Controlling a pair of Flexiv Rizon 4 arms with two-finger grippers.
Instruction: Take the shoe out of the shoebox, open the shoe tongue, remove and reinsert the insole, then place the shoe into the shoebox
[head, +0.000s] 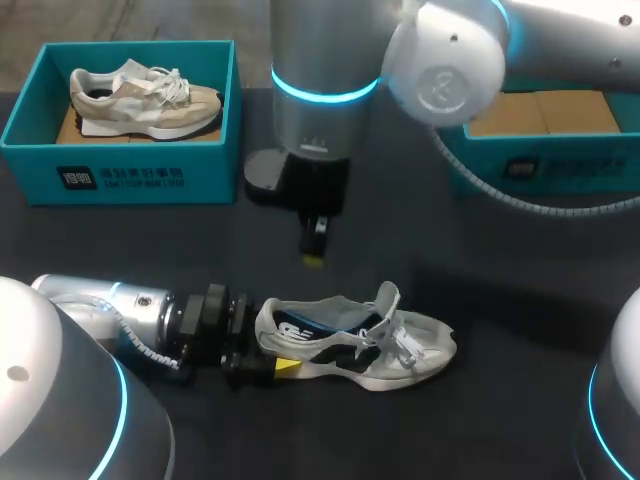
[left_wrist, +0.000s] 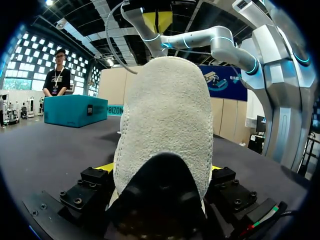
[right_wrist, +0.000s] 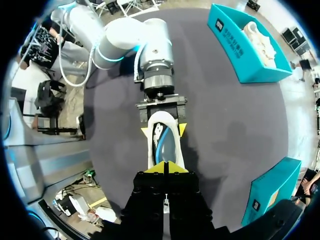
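Closest of all, in the left wrist view, is the heel of the shoe (left_wrist: 165, 125). The left gripper (head: 275, 345) grips this heel from two sides, one yellow tip at each flank. The shoe lies on its sole on the dark table (head: 500, 300), toe pointing to my right, outside both boxes. The right gripper (head: 313, 255) hangs above it with its tips pressed together, holding nothing.

The tongue (head: 387, 298) stands up already, so I judge the insole is the step in hand. To do it well, the right fingers should first part, then descend into the opening near the heel and pinch only the edge of the insole. The left grip must keep the heel firm against the table, or the whole shoe may lift with the pull.

The heel is a pale, napped material like suede, rounded and soft. The collar is pale and padded, the lining blue — the laces are loose and may catch. The empty shoebox (head: 540, 165) at my right is teal cardboard with a brown floor. The other shoebox (head: 120, 170) holds a beige second shoe (head: 140, 98).
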